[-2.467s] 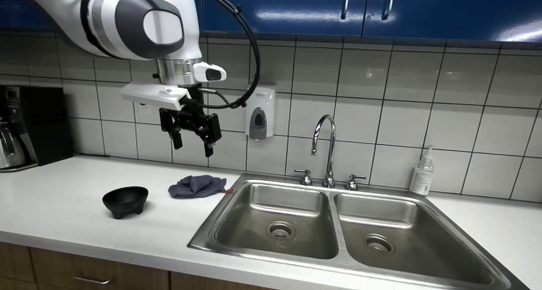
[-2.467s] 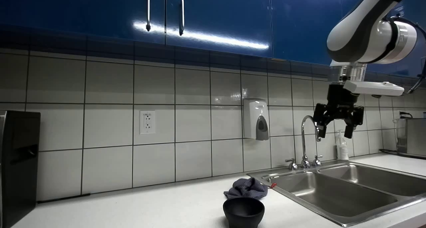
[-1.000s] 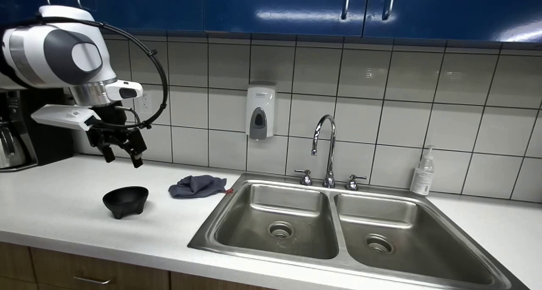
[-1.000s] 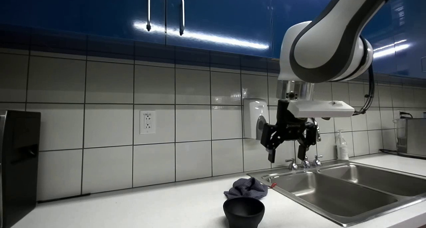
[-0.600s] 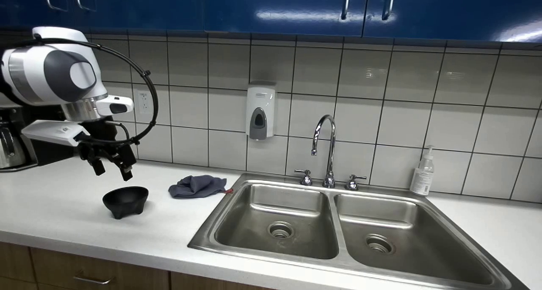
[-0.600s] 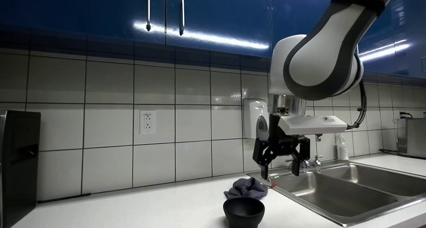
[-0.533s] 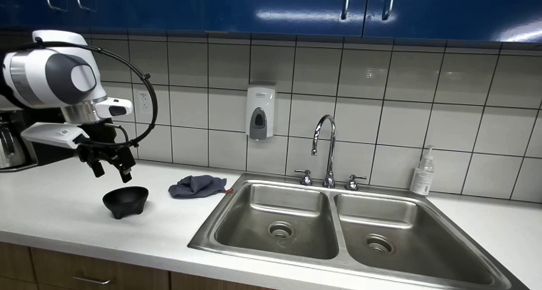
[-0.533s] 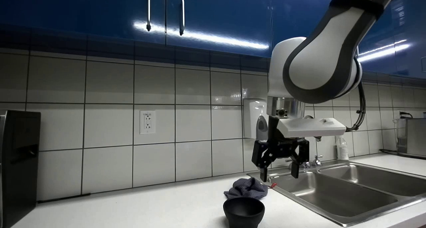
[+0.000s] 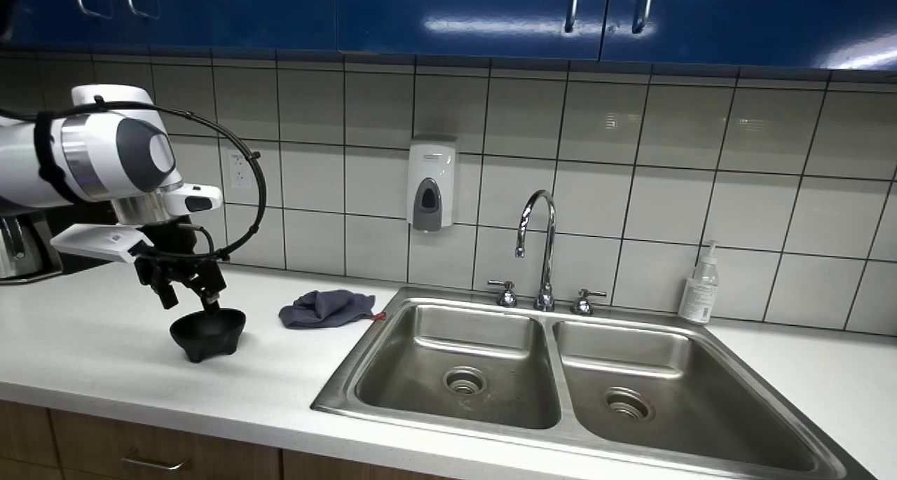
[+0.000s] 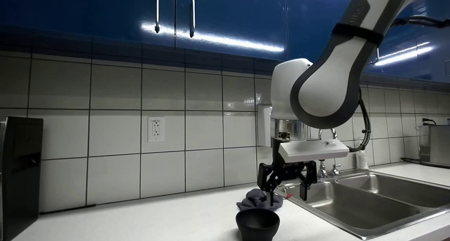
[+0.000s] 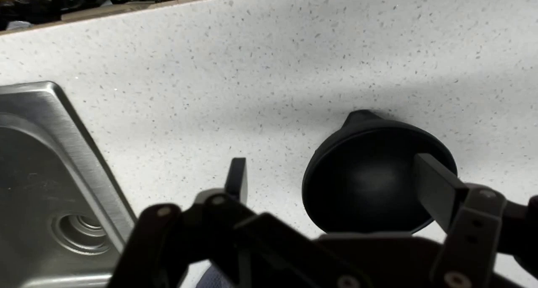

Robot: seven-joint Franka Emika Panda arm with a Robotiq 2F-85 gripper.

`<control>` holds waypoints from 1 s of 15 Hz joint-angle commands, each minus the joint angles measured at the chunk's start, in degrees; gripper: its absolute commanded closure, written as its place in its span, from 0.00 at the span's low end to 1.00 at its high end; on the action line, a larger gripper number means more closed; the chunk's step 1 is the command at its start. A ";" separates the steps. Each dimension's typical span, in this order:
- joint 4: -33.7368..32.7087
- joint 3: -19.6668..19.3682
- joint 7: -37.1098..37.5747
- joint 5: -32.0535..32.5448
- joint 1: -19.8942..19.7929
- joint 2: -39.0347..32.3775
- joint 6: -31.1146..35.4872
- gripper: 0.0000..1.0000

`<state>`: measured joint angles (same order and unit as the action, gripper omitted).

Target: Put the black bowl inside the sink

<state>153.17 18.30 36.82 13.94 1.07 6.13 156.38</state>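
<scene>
The black bowl [image 9: 208, 336] stands upright on the white counter, left of the sink [image 9: 347, 375] in this exterior view. The bowl [image 10: 257, 225] and the sink [image 10: 364, 233] also show in another exterior view. My gripper [image 9: 190, 303] is open and empty, low above the bowl's far side; it also shows further back and right of the bowl in an exterior view [image 10: 287, 200]. In the wrist view my gripper [image 11: 330, 159] has one finger over the inside of the bowl [image 11: 370, 178] at its right and the other over the counter left of it. Contact cannot be told.
A grey-blue cloth [image 9: 326, 309] lies between the bowl and the sink. The faucet [image 9: 546, 256] rises behind the sink, with a soap bottle [image 9: 699, 291] at its back right corner. A soap dispenser [image 9: 431, 186] hangs on the wall. A coffee maker [image 9: 24, 245] stands at the left.
My open gripper has moved left in an exterior view and down, from high near the cloth and sink to just above the bowl. The bowl, cloth and sink have not moved.
</scene>
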 commanded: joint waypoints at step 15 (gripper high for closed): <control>-17.19 -9.17 8.28 7.56 5.80 -20.85 -2.63 0.00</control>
<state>139.27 14.82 44.94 22.84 0.83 -12.44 155.78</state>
